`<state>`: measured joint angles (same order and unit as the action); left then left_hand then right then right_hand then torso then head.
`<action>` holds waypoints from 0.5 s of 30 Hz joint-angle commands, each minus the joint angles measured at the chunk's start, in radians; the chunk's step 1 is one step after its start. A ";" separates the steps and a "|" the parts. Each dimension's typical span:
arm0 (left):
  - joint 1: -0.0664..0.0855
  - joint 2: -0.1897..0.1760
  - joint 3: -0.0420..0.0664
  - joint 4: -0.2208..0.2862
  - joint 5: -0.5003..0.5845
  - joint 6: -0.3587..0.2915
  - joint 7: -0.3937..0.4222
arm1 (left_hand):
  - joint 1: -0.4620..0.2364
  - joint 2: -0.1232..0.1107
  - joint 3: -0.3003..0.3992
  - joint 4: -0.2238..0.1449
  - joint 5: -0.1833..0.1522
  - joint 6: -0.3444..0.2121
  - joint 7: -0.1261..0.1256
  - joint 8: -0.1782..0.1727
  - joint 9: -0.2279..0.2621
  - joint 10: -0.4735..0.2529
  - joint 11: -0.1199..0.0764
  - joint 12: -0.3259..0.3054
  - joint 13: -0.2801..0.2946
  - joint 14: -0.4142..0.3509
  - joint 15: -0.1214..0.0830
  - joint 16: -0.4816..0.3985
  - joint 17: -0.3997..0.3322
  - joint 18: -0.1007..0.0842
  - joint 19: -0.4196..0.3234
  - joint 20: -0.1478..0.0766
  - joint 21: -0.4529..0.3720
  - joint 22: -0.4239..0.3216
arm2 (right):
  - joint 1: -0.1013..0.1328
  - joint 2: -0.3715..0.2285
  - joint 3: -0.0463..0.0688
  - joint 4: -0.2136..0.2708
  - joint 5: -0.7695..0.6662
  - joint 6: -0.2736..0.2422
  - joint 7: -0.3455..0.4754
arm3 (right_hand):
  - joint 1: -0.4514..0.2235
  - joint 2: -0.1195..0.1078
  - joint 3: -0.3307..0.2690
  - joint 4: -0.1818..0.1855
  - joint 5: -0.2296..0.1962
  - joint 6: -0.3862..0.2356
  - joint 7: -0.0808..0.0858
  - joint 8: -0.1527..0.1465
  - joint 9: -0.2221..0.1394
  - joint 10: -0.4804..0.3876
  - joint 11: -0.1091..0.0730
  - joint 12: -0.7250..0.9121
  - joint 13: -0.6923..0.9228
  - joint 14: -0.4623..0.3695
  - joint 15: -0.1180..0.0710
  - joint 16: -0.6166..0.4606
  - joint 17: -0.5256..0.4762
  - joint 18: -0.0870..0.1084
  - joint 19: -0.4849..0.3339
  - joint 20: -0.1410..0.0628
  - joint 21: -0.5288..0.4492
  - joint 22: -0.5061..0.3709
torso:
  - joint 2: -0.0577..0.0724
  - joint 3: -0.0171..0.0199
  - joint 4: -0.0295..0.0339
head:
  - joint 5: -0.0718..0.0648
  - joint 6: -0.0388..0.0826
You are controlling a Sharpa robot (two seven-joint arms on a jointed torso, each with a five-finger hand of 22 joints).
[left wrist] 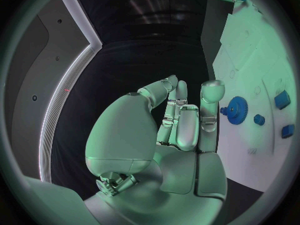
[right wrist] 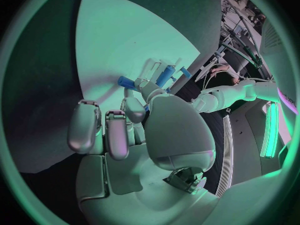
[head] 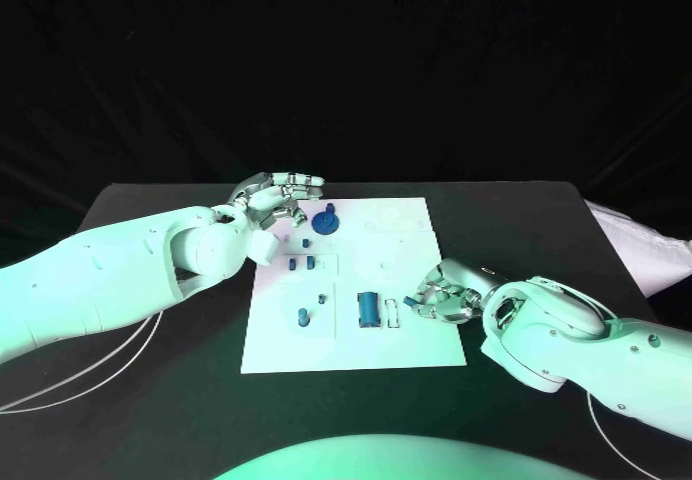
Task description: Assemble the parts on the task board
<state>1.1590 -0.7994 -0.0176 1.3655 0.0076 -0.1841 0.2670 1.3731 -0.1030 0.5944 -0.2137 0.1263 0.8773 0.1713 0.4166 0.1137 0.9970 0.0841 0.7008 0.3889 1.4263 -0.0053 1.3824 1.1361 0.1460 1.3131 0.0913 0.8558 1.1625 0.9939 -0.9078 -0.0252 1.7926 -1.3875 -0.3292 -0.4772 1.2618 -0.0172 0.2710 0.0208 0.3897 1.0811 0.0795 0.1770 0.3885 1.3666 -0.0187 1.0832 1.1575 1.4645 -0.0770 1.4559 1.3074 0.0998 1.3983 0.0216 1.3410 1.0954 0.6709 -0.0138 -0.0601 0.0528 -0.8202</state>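
The flat white rectangular task board lies in the middle of the black worktop, its long axis running near to far. A round blue toothed gear stands on the far part of the board; in the left wrist view the gear shows its teeth and a small knob at its side. Small blue block parts sit left of centre, and a longer blue bar lies nearer, its length running near to far, with a pale bar just beside it on the right.

The left hand hovers over the board's far left corner, just left of the gear, fingers curled inward with nothing in them. The left wrist view shows that hand with fingers folded toward the palm, apart from the gear.

The right hand sits at the board's right edge, near the bars, fingers bent. The right wrist view shows this hand pinching a small blue piece at its fingertips.
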 commanded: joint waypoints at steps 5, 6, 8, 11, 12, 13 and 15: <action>0.000 0.001 0.001 0.002 0.003 0.016 0.005 | -0.002 0.006 0.003 0.004 -0.001 -0.006 -0.001 0.007 -0.001 -0.002 -0.002 -0.003 -0.002 -0.002 0.001 0.001 0.001 0.000 -0.008 0.001 -0.004 -0.001 | 0.001 0.019 0.001 0.004 0.158 0.005 0.060 | -0.032 -0.007 0.001 0.017 0.009 0.029 -0.020 0.012 0.031 0.012 0.000 0.009 0.007 0.069 -0.008 0.005 0.046 -0.012 0.007 0.001 0.007 0.003 | 0.000 -0.0007 0.0001 | 0.001 -0.003; 0.000 0.001 0.001 0.002 0.003 0.016 0.005 | -0.002 0.006 0.003 0.004 -0.001 -0.006 -0.001 0.007 -0.001 -0.002 -0.002 -0.003 -0.002 -0.002 0.001 0.001 0.001 0.000 -0.008 0.001 -0.004 -0.001 | 0.002 0.022 0.001 0.002 0.167 0.008 0.058 | -0.036 -0.007 0.001 0.020 0.009 0.030 -0.020 0.013 0.032 0.012 0.000 0.011 0.008 0.069 -0.008 0.005 0.046 -0.012 0.007 0.001 0.007 0.003 | 0.000 -0.0013 0.0000 | 0.001 -0.003; 0.000 0.002 0.001 0.002 0.003 0.016 0.005 | -0.002 0.006 0.003 0.004 -0.001 -0.006 -0.001 0.007 -0.001 -0.002 -0.002 -0.003 -0.002 -0.002 0.001 0.001 0.001 0.000 -0.008 0.001 -0.004 -0.001 | 0.002 0.029 0.001 -0.001 0.185 0.016 0.050 | -0.045 -0.007 0.000 0.027 0.010 0.031 -0.021 0.013 0.034 0.014 -0.001 0.013 0.010 0.069 -0.009 0.005 0.046 -0.012 0.007 0.001 0.008 0.004 | -0.001 -0.0014 0.0000 | 0.002 -0.003; 0.000 0.002 0.001 0.002 0.003 0.016 0.005 | -0.002 0.006 0.003 0.004 -0.001 -0.006 -0.001 0.007 -0.001 -0.002 -0.002 -0.003 -0.002 -0.002 0.001 0.001 0.001 0.000 -0.008 0.001 -0.004 -0.001 | 0.002 0.039 0.001 -0.007 0.198 0.026 0.035 | -0.058 -0.007 0.000 0.036 0.010 0.033 -0.022 0.015 0.036 0.017 -0.001 0.019 0.015 0.069 -0.009 0.006 0.047 -0.012 0.007 0.001 0.008 0.004 | -0.001 -0.0010 0.0009 | 0.002 -0.002; 0.000 0.002 0.001 0.002 0.003 0.017 0.004 | -0.002 0.006 0.003 0.004 -0.001 -0.006 -0.001 0.007 -0.001 -0.002 -0.002 -0.003 -0.002 -0.002 0.001 0.001 0.001 0.000 -0.008 0.001 -0.004 -0.001 | 0.002 0.042 0.001 -0.010 0.201 0.030 0.030 | -0.063 -0.007 -0.001 0.040 0.010 0.034 -0.023 0.016 0.037 0.019 -0.002 0.022 0.018 0.069 -0.010 0.007 0.048 -0.012 0.007 0.001 0.008 0.004 | -0.001 -0.0012 0.0010 | 0.002 -0.002; 0.000 0.002 0.001 0.002 0.003 0.017 0.004 | -0.002 0.006 0.003 0.004 -0.001 -0.006 -0.001 0.007 -0.001 -0.002 -0.002 -0.003 -0.002 -0.002 0.001 0.001 0.001 0.000 -0.008 0.001 -0.004 -0.001 | 0.002 0.046 0.001 -0.012 0.203 0.034 0.024 | -0.069 -0.007 -0.002 0.044 0.009 0.036 -0.023 0.017 0.038 0.021 -0.002 0.025 0.020 0.070 -0.010 0.007 0.049 -0.012 0.008 0.001 0.008 0.004 | -0.001 -0.0011 0.0007 | 0.001 -0.002; 0.000 0.002 0.001 0.003 0.003 0.017 0.004 | -0.002 0.006 0.003 0.004 -0.001 -0.006 -0.001 0.007 -0.001 -0.002 -0.002 -0.003 -0.002 -0.002 0.001 0.001 0.001 0.000 -0.008 0.001 -0.004 -0.001 | 0.002 0.053 0.001 -0.017 0.205 0.041 0.014 | -0.078 -0.006 -0.003 0.052 0.009 0.037 -0.024 0.018 0.040 0.024 -0.003 0.030 0.025 0.070 -0.010 0.008 0.051 -0.012 0.007 0.001 0.008 0.003 | -0.001 -0.0014 0.0007 | 0.001 -0.003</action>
<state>1.1589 -0.7992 -0.0176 1.3662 0.0076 -0.1841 0.2666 1.3730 -0.1030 0.5945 -0.2137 0.1263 0.8773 0.1713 0.4166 0.1138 0.9969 0.0841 0.7008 0.3889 1.4263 -0.0053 1.3824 1.1361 0.1461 1.3131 0.0913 0.8558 1.1625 0.9957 -0.8574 -0.0244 1.7770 -1.2171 -0.3177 -0.4480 1.1917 -0.0211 0.2678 0.0681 0.3953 1.0991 0.0694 0.1922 0.3897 1.3843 -0.0219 1.1106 1.1824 1.4683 -0.0809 1.4596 1.3073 0.0998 1.3982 0.0217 1.3444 1.0981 0.6703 -0.0151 -0.0595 0.0546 -0.8229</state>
